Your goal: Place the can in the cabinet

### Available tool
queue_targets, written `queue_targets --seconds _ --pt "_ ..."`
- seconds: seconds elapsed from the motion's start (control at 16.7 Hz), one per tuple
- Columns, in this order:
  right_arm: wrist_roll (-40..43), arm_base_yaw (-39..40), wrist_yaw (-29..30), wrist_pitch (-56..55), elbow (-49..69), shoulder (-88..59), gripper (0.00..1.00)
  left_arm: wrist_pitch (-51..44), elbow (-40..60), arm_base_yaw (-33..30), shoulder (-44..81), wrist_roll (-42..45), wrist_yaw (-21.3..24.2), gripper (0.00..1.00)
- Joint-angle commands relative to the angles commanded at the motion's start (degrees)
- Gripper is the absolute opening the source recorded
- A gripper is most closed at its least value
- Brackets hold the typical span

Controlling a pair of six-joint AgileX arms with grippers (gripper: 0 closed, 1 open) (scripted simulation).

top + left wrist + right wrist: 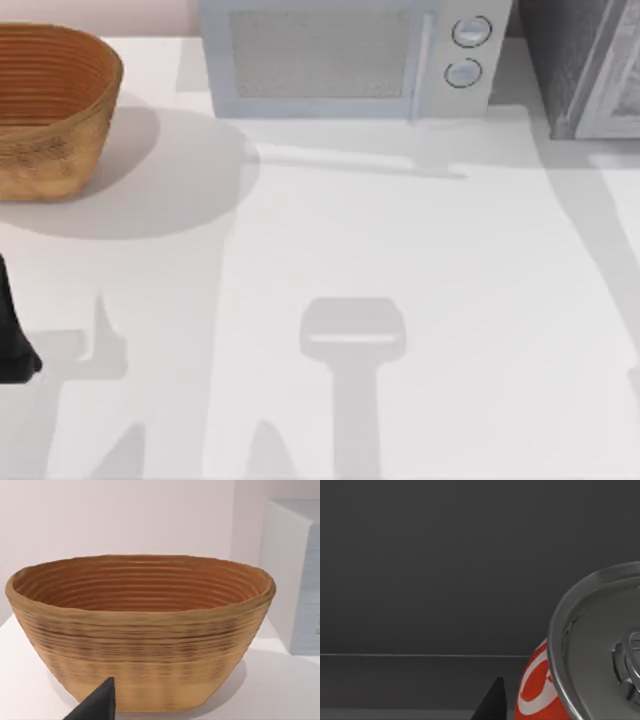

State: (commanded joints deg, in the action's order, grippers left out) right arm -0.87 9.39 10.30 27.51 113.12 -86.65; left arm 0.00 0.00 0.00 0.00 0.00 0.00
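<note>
Left hand [15, 345]: parked at the desk's left edge, toward the near side; one dark fingertip [97, 702] visible in front of the basket; open or closed, cannot tell.
Basket [50, 105]: woven, tan outside, ribbed orange-brown inside, at the far left corner of the desk [400, 250].
Microwave [350, 55]: light grey, two round knobs, along the far edge, right of the basket.
Cabinet [585, 60]: dark speckled walls, pale framed door, at the far right corner; dark grey interior [445, 570] seen from the right wrist.
Can [590, 660]: silver top, red label with white marks, tilted, against the cabinet's dark interior.
Right hand: one dark fingertip [492, 702] just beside the can; grip on the can, cannot tell.
</note>
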Motion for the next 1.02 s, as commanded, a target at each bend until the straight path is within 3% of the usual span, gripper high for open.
queue_targets --seconds 0.6,1.02 --pt "-0.08 -3.26 -2.75 10.11 40.63 -28.97 0.0 0.0 0.0 0.0 0.0 0.0 0.0 1.0" --pt "-0.15 -3.82 -3.3 11.62 45.88 -33.26 0.0 0.0 0.0 0.0 0.0 0.0 0.0 1.0"
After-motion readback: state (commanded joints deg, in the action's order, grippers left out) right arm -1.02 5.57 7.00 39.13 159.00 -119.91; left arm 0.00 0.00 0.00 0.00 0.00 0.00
